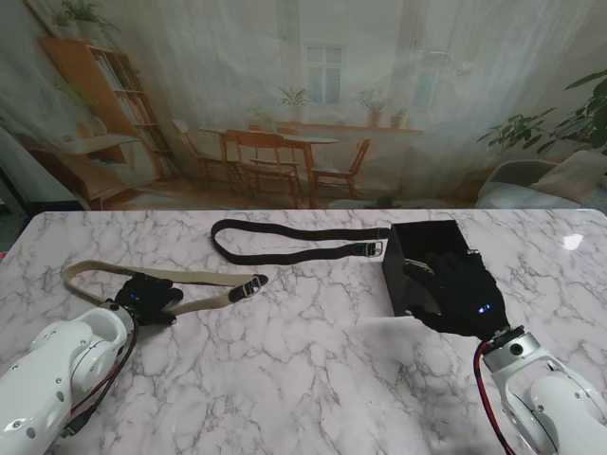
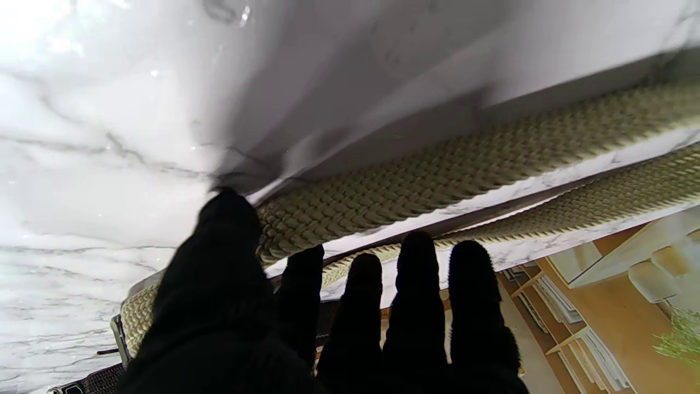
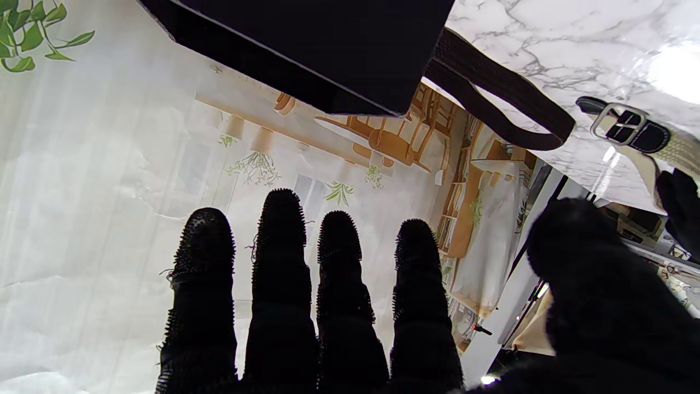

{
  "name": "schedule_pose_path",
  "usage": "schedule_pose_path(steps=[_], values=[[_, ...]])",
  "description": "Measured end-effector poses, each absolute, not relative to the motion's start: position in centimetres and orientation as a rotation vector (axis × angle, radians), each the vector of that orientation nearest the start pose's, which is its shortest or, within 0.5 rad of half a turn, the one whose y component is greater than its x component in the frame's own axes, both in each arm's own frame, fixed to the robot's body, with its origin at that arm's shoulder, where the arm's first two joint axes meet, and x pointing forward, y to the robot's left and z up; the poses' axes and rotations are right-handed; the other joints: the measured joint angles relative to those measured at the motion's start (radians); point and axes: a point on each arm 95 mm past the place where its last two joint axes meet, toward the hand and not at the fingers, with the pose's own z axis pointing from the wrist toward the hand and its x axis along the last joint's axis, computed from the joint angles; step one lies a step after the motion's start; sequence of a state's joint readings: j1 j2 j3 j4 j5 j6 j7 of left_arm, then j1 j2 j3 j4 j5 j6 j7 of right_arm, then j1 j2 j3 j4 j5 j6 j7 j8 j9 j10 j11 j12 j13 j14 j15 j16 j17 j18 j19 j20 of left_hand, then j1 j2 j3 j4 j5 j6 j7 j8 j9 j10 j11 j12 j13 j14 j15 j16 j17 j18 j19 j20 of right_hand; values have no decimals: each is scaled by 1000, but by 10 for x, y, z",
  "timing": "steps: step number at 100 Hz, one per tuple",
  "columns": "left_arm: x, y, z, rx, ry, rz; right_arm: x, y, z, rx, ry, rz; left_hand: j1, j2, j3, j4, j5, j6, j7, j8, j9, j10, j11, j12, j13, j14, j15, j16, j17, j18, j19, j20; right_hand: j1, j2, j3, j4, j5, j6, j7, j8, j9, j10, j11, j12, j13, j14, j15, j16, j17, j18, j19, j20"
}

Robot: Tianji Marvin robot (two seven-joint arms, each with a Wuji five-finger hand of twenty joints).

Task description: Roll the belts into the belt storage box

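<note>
A tan woven belt [image 1: 90, 269] lies in a long flat loop at the left, its buckle [image 1: 250, 286] pointing right. My left hand [image 1: 148, 296] rests on the loop's nearer strand. In the left wrist view the thumb [image 2: 229, 230] touches that strand [image 2: 437, 180] and the fingers are spread straight over the other strand [image 2: 601, 202]. A black belt [image 1: 285, 243] lies looped farther back at the centre. The black storage box [image 1: 422, 248] stands at the right. My right hand [image 1: 462, 292] hovers open over the box's near side, fingers straight [image 3: 339, 273].
The black belt's buckle end [image 1: 375, 248] almost touches the box's left wall. The table's far edge [image 1: 303, 212] meets a printed backdrop. The right wrist view shows the box [image 3: 328, 49], the black belt [image 3: 503, 104] and the tan belt's buckle [image 3: 618, 123].
</note>
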State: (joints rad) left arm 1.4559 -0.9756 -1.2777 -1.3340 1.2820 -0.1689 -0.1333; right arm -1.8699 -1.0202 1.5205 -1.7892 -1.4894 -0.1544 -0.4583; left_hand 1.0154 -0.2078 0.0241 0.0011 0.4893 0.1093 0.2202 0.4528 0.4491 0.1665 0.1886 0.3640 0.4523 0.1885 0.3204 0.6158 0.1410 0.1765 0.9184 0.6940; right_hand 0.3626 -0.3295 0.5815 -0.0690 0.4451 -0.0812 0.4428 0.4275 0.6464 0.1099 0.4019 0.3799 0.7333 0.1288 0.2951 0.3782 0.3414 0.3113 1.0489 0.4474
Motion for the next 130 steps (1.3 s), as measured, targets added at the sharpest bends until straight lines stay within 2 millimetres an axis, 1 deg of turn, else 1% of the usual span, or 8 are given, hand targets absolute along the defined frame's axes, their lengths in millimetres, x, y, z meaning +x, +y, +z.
schedule_pose_path(steps=[9, 26, 37, 51, 61, 91, 111, 130], values=[[433, 114, -365, -1043, 1853, -930, 334, -67, -277, 499, 1402, 1366, 68, -50, 21, 0, 25, 13, 50, 126, 87, -12, 50, 40, 52, 1, 3, 15, 21, 1, 0, 0, 0, 0, 0, 0, 0, 0, 0, 0, 0, 0, 0, 0, 0, 0, 0, 0, 0, 0, 0, 0], [440, 110, -366, -1048, 1845, -927, 334, -66, -278, 501, 1402, 1366, 122, -56, 33, 0, 50, 35, 425, 296, 138, -14, 77, 66, 84, 6, 6, 16, 38, 1, 2, 0, 0, 0, -1, 0, 0, 0, 0, 0, -12, 0, 0, 0, -1, 0, 0, 0, 0, 0, 0, 0], [439, 112, -367, -1066, 1828, -944, 333, -66, -278, 502, 1402, 1367, 131, -55, 55, 0, 64, 35, 487, 309, 225, -14, 102, 72, 183, 7, 36, 16, 79, 7, 4, -1, 0, 0, -10, 0, 0, 0, 0, 0, -12, 0, 0, 0, -1, 0, 0, 0, 0, 0, 0, 0], [429, 115, -366, -1096, 1804, -992, 333, -66, -279, 502, 1403, 1367, 142, -58, 56, 0, 104, -35, 533, 297, 430, 0, 102, 234, 354, 24, 172, 71, 170, 26, 107, -3, 0, 0, -10, 0, 0, 0, -1, 0, -12, 0, 0, 0, -1, 0, 0, 0, 0, 0, 0, 0], [420, 112, -363, -1082, 1823, -1043, 332, -66, -279, 502, 1404, 1368, 142, -59, 58, 0, 105, -41, 554, 297, 516, -38, 172, 311, 399, 23, 236, 117, 212, 29, 154, -3, 0, 0, -10, 0, 0, 0, -1, 0, -12, 0, 0, 0, -1, 0, 0, 0, -1, 1, 0, 0], [407, 90, -331, -961, 1834, -1229, 330, -59, -280, 516, 1434, 1407, 142, -70, 59, 0, 106, -47, 564, 297, 528, -38, 225, 360, 414, 19, 291, 175, 224, 29, 167, -3, 0, 0, -10, 0, 0, 6, -13, 0, -12, 15, 0, 0, -13, 31, -22, -22, -1, 1, -7, 0], [397, 69, -303, -829, 1861, -1360, 327, -39, -282, 602, 1541, 1478, 142, -72, 59, 0, 106, -47, 564, 297, 528, -38, 238, 375, 414, 18, 314, 200, 224, 29, 179, -3, 1, 0, -10, 0, 0, 132, -86, -19, -33, 64, -46, -39, -27, 36, -46, -53, -19, 0, -34, -18], [388, 50, -286, -751, 1872, -1451, 325, -13, -284, 571, 1605, 1527, 142, -73, 59, 0, 106, -47, 564, 297, 528, -38, 238, 376, 414, 18, 324, 212, 229, 29, 179, -3, -36, 0, -48, 0, -1, 155, -112, -28, -66, 74, -52, -42, -62, 37, -46, -54, -52, 10, -46, -19]])
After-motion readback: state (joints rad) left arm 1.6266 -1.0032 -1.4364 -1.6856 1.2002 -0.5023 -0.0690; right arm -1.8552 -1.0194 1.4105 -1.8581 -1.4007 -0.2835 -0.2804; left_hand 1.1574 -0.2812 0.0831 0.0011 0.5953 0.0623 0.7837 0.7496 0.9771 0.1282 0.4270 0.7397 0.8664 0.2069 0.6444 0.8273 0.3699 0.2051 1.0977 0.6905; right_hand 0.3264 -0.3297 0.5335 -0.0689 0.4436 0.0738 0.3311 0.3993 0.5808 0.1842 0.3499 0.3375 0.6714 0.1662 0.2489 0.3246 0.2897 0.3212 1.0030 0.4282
